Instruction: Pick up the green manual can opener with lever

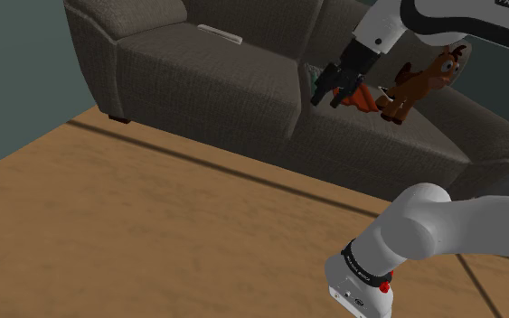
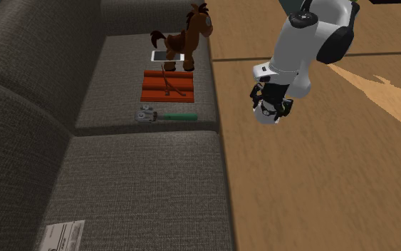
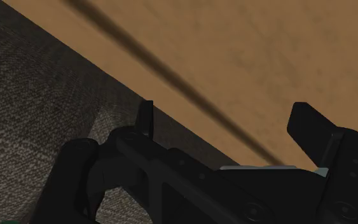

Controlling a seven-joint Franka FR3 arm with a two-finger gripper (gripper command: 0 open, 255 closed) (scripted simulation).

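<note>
fingers (image 3: 311, 125) apart, empty. can opener (image 2: 167, 116) on sofa seat (image 2: 113, 85), left of gripper (image 1: 327, 98) in second exterior view, handle end nearest.

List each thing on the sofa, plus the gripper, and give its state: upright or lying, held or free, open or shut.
can opener, lying flat on the sofa, free.
toy horse, standing upright.
phone, lying flat at the horse's feet.
orange-red slatted mat, lying flat.
white flat item, lying flat.
gripper, jaws open, holding nothing.
</note>
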